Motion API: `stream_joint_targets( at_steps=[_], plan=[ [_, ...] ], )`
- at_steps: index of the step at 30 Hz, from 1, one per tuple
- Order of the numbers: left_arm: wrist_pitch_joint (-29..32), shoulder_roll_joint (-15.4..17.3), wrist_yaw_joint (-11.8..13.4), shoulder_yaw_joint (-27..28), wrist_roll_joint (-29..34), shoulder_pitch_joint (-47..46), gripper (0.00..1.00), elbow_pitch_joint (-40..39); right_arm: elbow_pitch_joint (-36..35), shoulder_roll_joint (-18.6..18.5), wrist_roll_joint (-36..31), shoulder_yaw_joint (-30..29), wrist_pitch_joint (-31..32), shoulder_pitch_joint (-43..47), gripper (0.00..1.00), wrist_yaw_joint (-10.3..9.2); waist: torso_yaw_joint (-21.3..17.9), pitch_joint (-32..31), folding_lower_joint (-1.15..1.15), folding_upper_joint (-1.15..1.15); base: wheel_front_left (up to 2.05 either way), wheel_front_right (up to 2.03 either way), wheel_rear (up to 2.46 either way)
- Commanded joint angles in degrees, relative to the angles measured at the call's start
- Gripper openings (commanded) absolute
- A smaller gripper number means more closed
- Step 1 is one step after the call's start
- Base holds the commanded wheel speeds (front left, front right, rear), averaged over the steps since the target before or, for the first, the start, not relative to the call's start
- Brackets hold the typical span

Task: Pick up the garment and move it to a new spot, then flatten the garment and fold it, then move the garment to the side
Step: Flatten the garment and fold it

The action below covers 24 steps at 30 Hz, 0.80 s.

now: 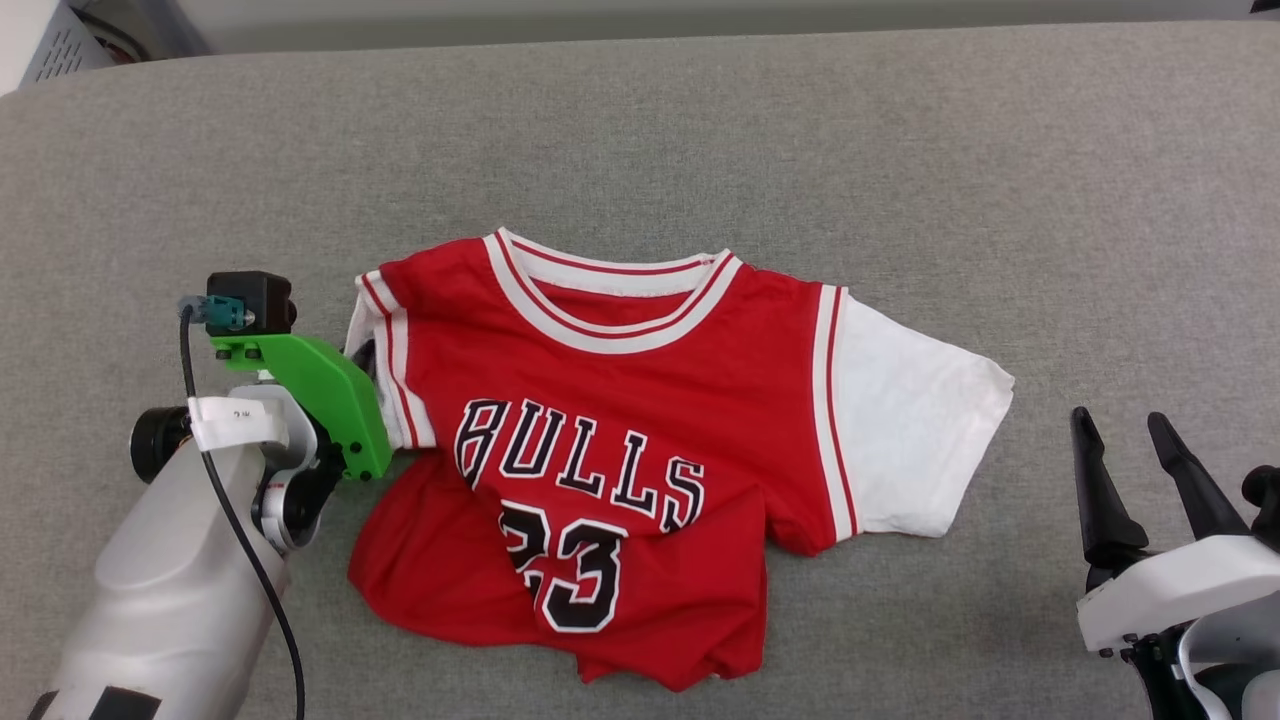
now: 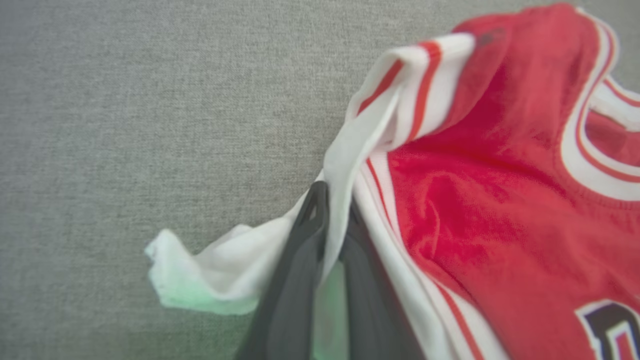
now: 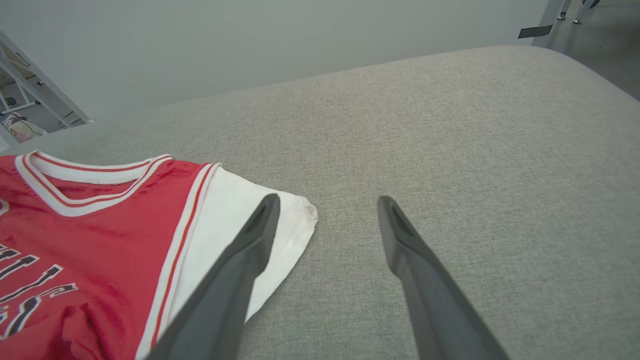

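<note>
The garment, a red jersey with white sleeves, lies face up on the grey surface. Its lower hem is rumpled and folded over itself. One white sleeve lies spread flat on the right. The other sleeve is bunched at the left, and my left gripper is shut on a fold of it, white cloth pinched between the dark fingers. In the head view the left gripper is mostly hidden under its green mount. My right gripper stands open over the surface right of the flat sleeve, holding nothing.
A grey fabric-covered surface spreads wide around the garment, its far edge along the top of the head view. Beyond its far left corner stands a white frame on the floor.
</note>
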Motion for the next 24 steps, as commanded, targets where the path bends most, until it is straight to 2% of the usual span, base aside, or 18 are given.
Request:
stream_joint_targets(
  at_steps=[1,7,12,16,24],
  plan=[
    [-1.9,-0.6,-0.4,0.2,-0.2,1.1,1.00,0.4,0.2,-0.1,0.0,-0.1,-0.6,-1.1,1.00,-0.02,0.7,-1.3,-0.01,0.00,0.00,0.00,0.00],
    [-13.1,-1.6,0.1,1.6,0.9,4.3,1.00,-1.1,0.3,-0.1,-0.4,-0.4,-0.7,-0.3,1.00,-0.02,2.4,-4.4,-0.01,0.00,0.00,0.00,0.00],
    [-21.6,-1.6,2.7,2.6,2.6,8.1,1.00,-4.8,0.2,-0.1,-0.5,-0.5,-0.4,0.2,1.00,-0.02,3.5,-6.3,-0.01,0.00,0.00,0.00,0.00],
    [-24.8,-1.7,4.9,3.6,4.3,11.5,1.00,-10.4,0.5,-0.1,-0.2,-0.9,-0.1,0.3,1.00,-0.02,4.3,-7.2,-0.01,0.00,0.00,0.00,0.00],
    [-25.8,-2.3,9.1,5.7,8.5,19.5,1.00,-24.1,3.5,-0.1,-0.6,-2.6,1.8,0.5,1.00,-0.02,5.9,-8.0,-0.01,0.00,0.00,0.00,0.00]
  ],
)
